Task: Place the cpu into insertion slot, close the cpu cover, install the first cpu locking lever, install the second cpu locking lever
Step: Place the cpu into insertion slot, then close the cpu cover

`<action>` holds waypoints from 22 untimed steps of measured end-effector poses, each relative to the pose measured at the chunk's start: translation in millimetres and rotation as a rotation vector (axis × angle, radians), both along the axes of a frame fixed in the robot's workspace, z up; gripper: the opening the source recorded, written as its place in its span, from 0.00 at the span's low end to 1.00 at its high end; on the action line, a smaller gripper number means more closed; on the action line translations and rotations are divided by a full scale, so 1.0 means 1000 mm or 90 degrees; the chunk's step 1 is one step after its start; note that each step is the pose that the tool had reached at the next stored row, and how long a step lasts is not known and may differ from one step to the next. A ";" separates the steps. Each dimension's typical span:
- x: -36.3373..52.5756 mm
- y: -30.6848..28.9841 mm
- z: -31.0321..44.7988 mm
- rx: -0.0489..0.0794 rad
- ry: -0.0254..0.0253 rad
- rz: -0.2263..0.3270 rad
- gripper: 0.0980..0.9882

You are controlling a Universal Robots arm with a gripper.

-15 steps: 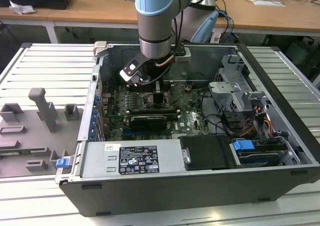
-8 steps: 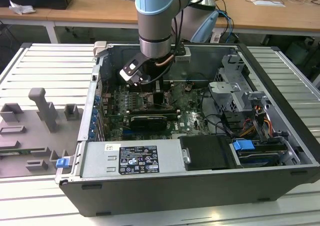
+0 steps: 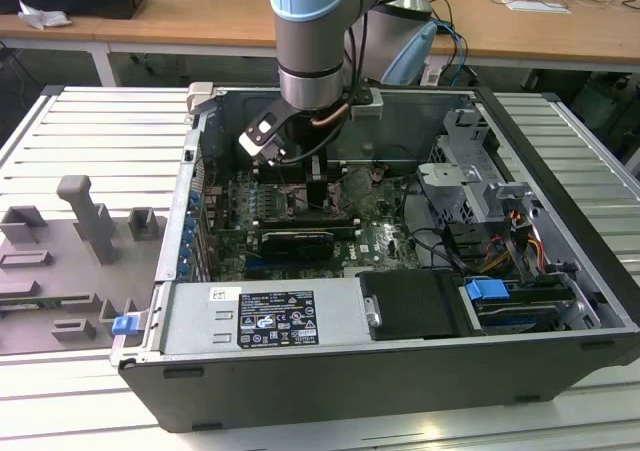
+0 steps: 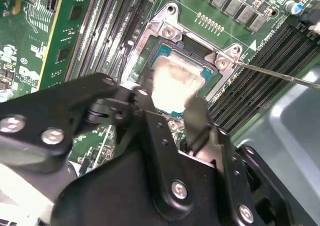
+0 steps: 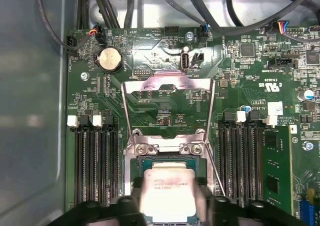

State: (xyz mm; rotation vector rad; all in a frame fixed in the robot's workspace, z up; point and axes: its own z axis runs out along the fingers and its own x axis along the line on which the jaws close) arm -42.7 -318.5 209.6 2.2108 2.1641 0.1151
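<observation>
The chip is flat, metal top up, between my fingers. They are beside two opposite edges, with the socket (image 5: 167,162) directly beneath (whether the chip touches it yet, I cannot tell). The chip is not quite square, so it has a long axis. Its edges run parallel to the socket frame and to the memory slots (image 5: 95,171) on either side. The cover (image 5: 145,85) stands swung open, away from the socket, leaving the opening clear.
</observation>
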 end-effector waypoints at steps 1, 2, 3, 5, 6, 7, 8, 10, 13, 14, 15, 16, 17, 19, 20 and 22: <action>0.0000 0.0000 0.0004 0.000 0.0000 0.000 0.42; 0.0000 0.0000 0.0006 0.000 0.0000 0.000 0.35; 0.0000 0.0000 0.0010 0.000 0.0001 0.000 0.28; 0.0003 0.0000 0.0020 -0.001 0.0006 0.000 0.15; 0.0006 0.0000 0.0026 -0.001 0.0010 0.000 0.08; 0.0006 0.0000 0.0029 -0.002 0.0012 0.000 0.01; 0.0007 0.0000 0.0029 -0.002 0.0012 0.000 0.01; 0.0007 0.0000 0.0032 -0.002 0.0012 0.000 0.01; 0.0007 0.0000 0.0040 -0.002 0.0012 0.000 0.01; 0.0007 0.0000 0.0045 -0.002 0.0012 0.000 0.01; 0.0007 0.0000 0.0046 -0.002 0.0011 0.000 0.01; 0.0007 0.0000 0.0047 -0.002 0.0012 0.000 0.01; 0.0007 0.0000 0.0048 -0.002 0.0012 0.000 0.01; 0.0006 -0.0001 0.0056 -0.002 0.0013 0.000 0.01; 0.0007 0.0000 0.0068 -0.002 0.0012 0.000 0.01; 0.0007 0.0000 0.0085 -0.002 0.0013 0.000 0.01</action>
